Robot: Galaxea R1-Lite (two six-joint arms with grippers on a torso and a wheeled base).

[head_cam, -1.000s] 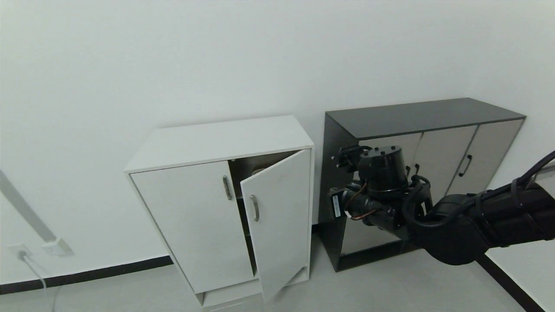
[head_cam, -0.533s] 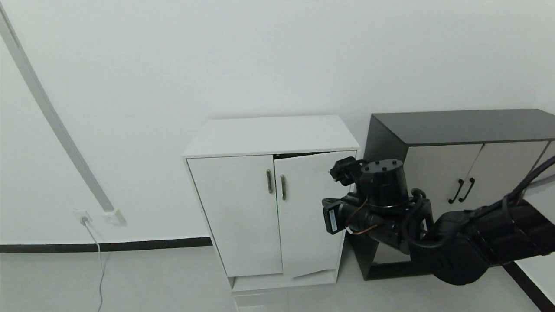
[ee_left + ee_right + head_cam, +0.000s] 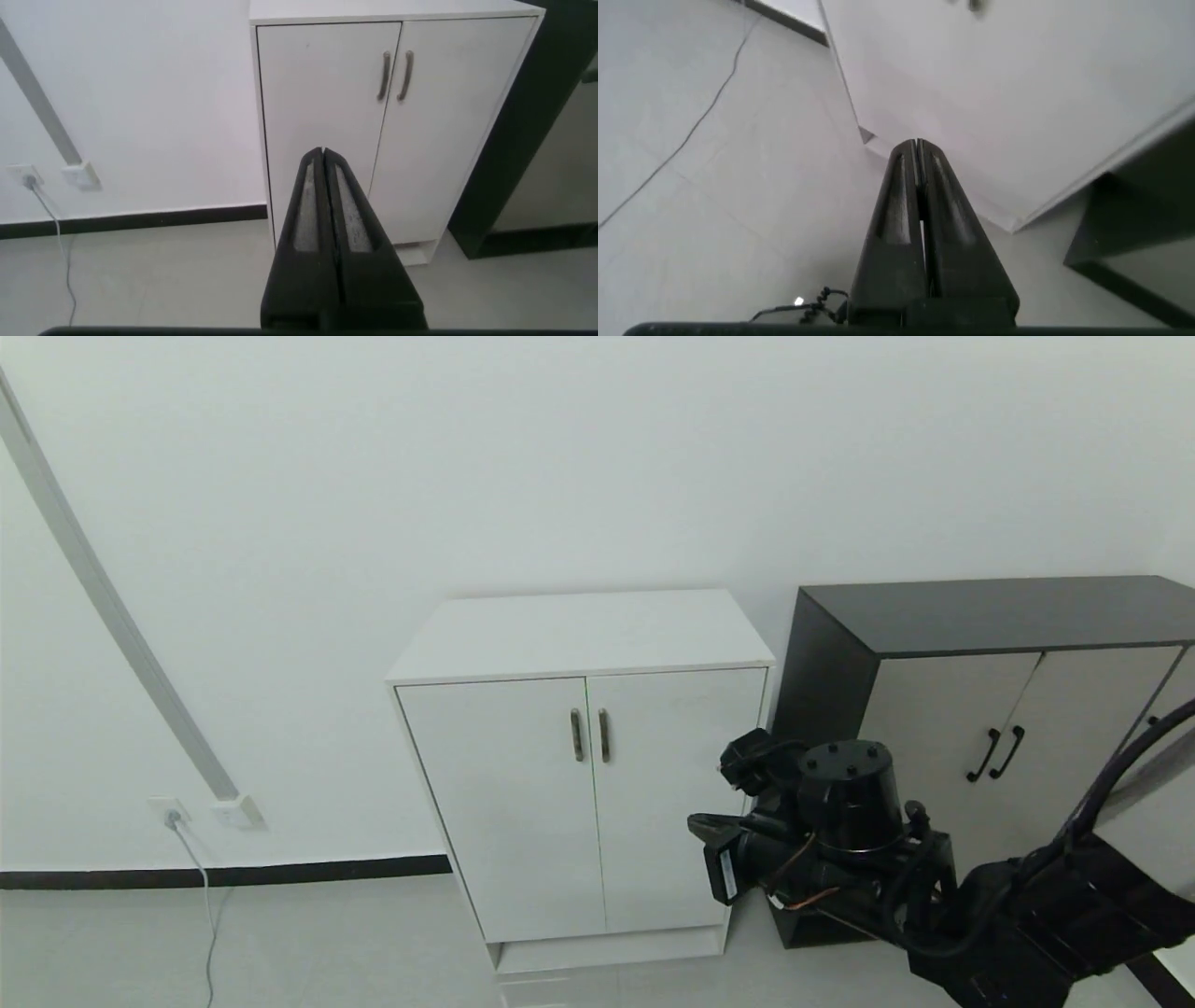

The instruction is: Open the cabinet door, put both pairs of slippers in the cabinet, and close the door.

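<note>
White cabinet against the wall, dead ahead at 12 o'clock, with the dark cabinet just beside it at 3 o'clock. Both of the 2 doors flush with the front, right door shut, 2 handles side by side at the meeting edge. Right arm low at 4 o'clock of the white cabinet, in front of the dark one, apart from the door. Right claw pressed shut on nothing, aimed at the foot of the white cabinet and the floor before it. Left claw likewise closed and empty, pointed at the white front below the handles, well apart from it. Wall socket with trailing cable at 8 o'clock.

Judged from this: last step, closing the door, done or as good as done. Slippers taken to be inside, behind the shut doors, though unconfirmed from here. Next, if anything: check the right door for a seated edge, give a light push near the handle if sprung, then draw both arms back clear of the front.
</note>
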